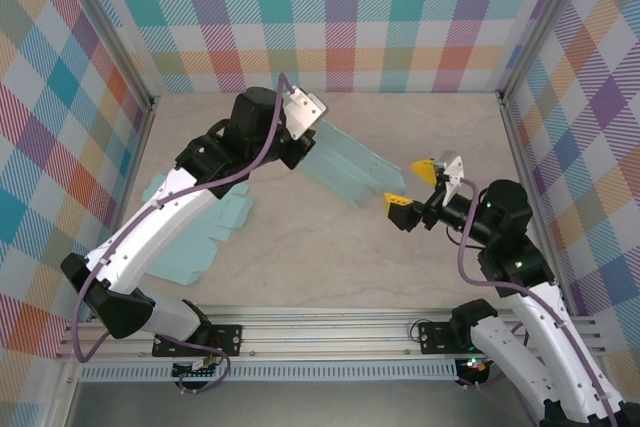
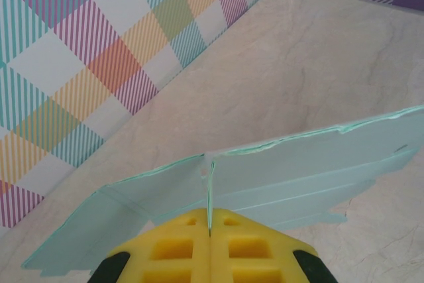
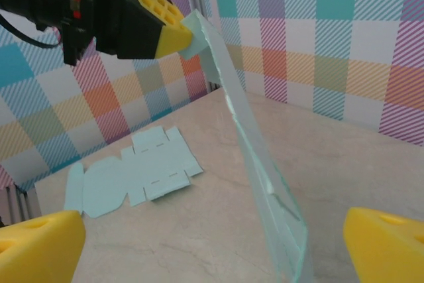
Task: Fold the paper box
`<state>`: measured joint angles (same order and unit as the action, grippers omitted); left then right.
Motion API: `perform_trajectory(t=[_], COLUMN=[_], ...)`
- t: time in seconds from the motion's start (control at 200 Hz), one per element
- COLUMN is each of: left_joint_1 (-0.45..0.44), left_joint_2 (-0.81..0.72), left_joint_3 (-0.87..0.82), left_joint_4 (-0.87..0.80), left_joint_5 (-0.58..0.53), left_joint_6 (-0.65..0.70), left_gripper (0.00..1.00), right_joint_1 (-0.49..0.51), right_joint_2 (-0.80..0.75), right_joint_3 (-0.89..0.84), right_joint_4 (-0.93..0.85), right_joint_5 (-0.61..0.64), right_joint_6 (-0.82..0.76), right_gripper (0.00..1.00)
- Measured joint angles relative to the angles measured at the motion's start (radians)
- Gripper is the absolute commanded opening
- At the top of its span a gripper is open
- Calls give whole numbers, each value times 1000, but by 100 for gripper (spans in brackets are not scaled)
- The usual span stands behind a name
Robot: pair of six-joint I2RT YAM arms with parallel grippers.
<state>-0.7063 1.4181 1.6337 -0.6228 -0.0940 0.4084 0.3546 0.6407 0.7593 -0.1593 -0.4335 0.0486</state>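
Here, the left gripper (image 2: 210, 230) is closed tightly on the top edge of the paper box (image 1: 345, 172), a thin, pale teal, creased sheet held slanted at the centre. The right gripper (image 1: 411, 186) is opened wide and empty, just right of it.

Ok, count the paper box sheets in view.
2. One sheet is pinched in the left gripper, lifted over the table; the other sheet lies flat there, partly under the left arm.

Tabletop (image 1: 330, 267): pale beige, faint marbled veining. Enclosure walls (image 1: 340, 17): pastel plaid panels on three sides. Aluminium corner post (image 1: 150, 102) at back left. Slotted aluminium rail (image 1: 340, 332) along near edge.
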Motion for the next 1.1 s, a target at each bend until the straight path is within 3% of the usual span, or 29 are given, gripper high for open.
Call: perform_trajectory(t=[0.32,0.605,0.78,0.95,1.1], left_joint_1=[0,0,0,0,0], left_joint_2=[-13,-29,-31,-31,-29], left_joint_3=[-8,-8,-8,-8,0], left_joint_4=[-1,-1,0,-1,-4], left_joint_5=[8,6,5,-4,-30], left_joint_6=[-27,-63,-83,-102,-118], left_gripper=[0,0,0,0,0], right_joint_1=[18,56,68,79,79], right_joint_2=[156,142,131,142,143], right_joint_3=[-51,-106,-150,-159,-159], right_joint_4=[75,134,171,182,188], right_joint_5=[56,60,80,121,135], right_joint_6=[-31,-23,2,12,16], right_gripper=[99,96,79,50,48])
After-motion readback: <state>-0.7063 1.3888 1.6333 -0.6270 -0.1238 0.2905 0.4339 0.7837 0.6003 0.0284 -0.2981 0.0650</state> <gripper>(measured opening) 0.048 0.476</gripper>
